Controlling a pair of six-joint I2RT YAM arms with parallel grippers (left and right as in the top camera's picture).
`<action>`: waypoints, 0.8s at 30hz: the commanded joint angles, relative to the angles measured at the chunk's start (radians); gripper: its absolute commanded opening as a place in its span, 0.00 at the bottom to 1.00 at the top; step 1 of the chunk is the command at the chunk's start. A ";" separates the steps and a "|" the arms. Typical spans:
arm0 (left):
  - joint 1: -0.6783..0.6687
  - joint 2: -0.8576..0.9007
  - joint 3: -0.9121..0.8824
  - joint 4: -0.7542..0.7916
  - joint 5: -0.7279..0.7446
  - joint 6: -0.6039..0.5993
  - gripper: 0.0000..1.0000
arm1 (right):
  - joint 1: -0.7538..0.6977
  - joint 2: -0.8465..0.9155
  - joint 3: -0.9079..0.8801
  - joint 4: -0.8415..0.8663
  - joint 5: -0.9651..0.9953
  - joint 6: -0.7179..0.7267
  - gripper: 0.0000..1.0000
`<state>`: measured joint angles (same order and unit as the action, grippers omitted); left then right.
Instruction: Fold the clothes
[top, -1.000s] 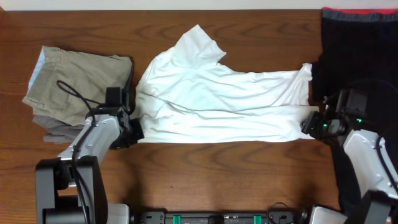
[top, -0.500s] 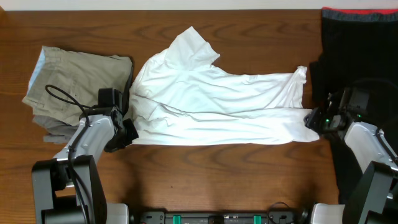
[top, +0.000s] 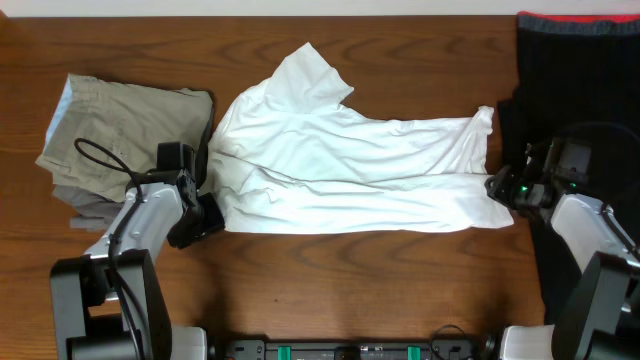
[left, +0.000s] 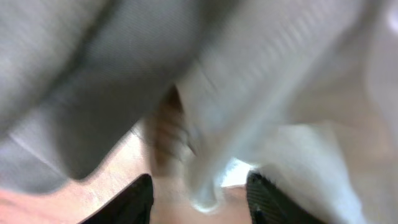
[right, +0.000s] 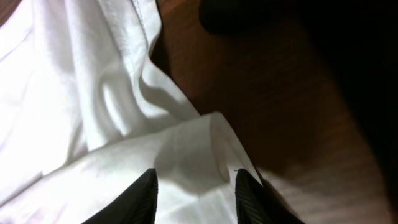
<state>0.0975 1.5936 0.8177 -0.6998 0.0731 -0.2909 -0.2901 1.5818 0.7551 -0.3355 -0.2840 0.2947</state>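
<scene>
While the white T-shirt (top: 350, 170) lies stretched lengthwise across the middle of the wooden table (top: 350, 290), with one sleeve poking toward the far edge, I have a gripper at its near-left corner and one at the right end of its fold. Its left end lies just beside the folded khaki trousers (top: 120, 130). Its right end lies close to the black garment with the red band (top: 580, 70).

My left gripper (top: 208, 215) sits at the near-left corner with its jaws apart. The left wrist view is blurred, but a rolled edge of cloth hangs between the fingers (left: 140, 199) with a gap on either side, so nothing is pinched there. My right gripper (top: 497, 188) straddles the right end of the fold, farther back than the near-right corner. In its wrist view the folded hem fills the space between the fingers (right: 146, 193), and I cannot tell whether they are actually biting it.

I judge that the step is to get both near corners ready for the next fold. To do it well, I want each grip to catch every layer at the hem, not just the top ply, since this thin cotton slides apart easily. I should take both corners equally deep so the near edge stays straight. The cloth between my arms should be taut enough to flatten the wrinkles without dragging the shirt toward either neighbouring garment. The loose sleeve needs tucking in before any crosswise fold, or it will bunch inside. My right arm rests over the black garment, so I must lift cleanly and not snag it.
</scene>
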 joint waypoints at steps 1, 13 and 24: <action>0.002 -0.031 0.070 -0.054 0.059 0.024 0.53 | 0.012 0.052 -0.013 0.024 -0.017 0.035 0.38; 0.002 -0.224 0.214 -0.237 0.059 0.062 0.68 | 0.000 -0.006 0.005 0.092 -0.230 0.069 0.01; 0.001 -0.281 0.222 -0.219 0.138 0.151 0.68 | -0.001 -0.071 0.004 0.140 -0.121 0.132 0.06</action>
<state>0.0971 1.3182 1.0210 -0.9234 0.1673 -0.2016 -0.2867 1.5051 0.7509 -0.2131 -0.4679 0.3912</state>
